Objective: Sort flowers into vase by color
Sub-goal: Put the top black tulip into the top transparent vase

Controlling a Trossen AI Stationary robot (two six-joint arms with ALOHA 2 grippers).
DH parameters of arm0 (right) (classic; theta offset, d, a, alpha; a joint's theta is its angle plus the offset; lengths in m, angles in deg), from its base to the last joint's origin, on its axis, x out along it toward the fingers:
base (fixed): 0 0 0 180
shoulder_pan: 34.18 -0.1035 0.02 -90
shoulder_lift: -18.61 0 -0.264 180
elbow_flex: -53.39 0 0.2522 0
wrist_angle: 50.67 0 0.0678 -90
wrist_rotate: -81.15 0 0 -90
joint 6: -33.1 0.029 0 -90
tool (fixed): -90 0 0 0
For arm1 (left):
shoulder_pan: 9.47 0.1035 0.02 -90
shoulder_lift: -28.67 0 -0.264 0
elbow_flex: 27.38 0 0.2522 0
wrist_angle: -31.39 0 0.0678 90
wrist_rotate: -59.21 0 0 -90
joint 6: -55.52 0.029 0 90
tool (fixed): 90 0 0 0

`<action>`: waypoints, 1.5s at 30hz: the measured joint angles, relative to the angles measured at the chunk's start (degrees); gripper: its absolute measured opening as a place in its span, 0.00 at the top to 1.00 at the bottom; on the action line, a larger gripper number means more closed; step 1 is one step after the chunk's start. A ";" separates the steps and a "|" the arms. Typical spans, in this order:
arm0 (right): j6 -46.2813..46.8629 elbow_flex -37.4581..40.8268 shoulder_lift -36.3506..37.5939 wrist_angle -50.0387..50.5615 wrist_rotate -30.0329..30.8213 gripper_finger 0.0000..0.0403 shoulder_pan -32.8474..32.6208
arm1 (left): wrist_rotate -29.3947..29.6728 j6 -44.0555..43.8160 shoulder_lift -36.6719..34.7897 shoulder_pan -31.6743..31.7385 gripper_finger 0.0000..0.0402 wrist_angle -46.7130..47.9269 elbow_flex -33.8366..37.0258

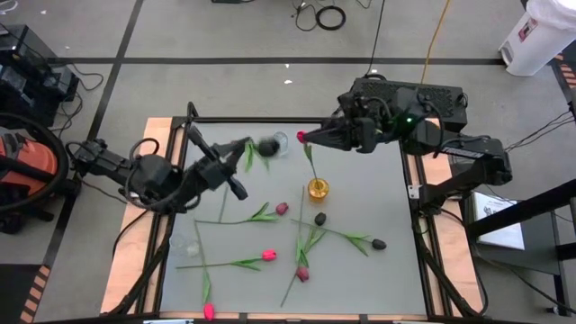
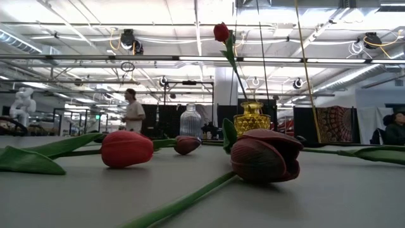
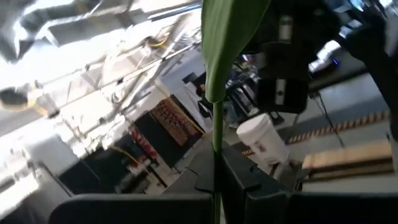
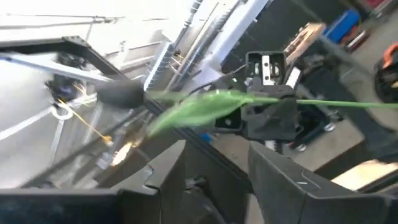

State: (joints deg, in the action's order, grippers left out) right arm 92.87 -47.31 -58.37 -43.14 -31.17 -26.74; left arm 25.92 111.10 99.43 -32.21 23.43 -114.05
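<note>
Two arms are over the far half of the table [image 1: 360,193]: the left gripper [image 1: 241,149] is clenched on the green stem of a dark-headed tulip [image 1: 266,146], held in the air beside a clear ribbed vase [image 2: 190,120], while the right gripper [image 1: 310,138] stands released, its fingers [image 4: 283,177] apart, just beside the red head of a tulip [image 1: 301,137] whose stem stands in the yellow vase [image 1: 318,189]. Some seven further flowers lie flat on the table nearer the front, among them a bright pink one [image 1: 268,256], a maroon one [image 1: 302,274] and a black one [image 1: 379,243].
</note>
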 joint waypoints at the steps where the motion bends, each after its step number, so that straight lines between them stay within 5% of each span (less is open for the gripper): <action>1: -1.38 0.00 0.37 0.85 0.12 0.60 0.14 | -0.02 -1.57 0.02 0.41 0.99 -0.63 -0.02; 14: -15.79 0.02 1.53 8.02 1.48 0.60 0.40 | -2.15 -24.65 -0.15 4.69 0.99 5.26 -4.43; 25: -24.12 0.02 1.50 8.36 2.96 0.60 0.40 | -22.97 -53.82 -0.48 11.60 0.99 26.14 -7.48; 34: -28.01 0.02 1.49 9.14 4.46 0.60 0.33 | -45.36 -67.47 -0.12 18.85 0.99 27.14 -7.52; 45: -30.49 0.02 1.49 9.13 6.46 0.60 -0.36 | -57.09 -74.98 2.94 22.36 0.99 26.71 -7.56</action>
State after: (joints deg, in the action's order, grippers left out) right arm 62.39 -47.28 -56.88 -34.01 -24.72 -27.10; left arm -31.17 36.12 102.37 -9.85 50.14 -121.61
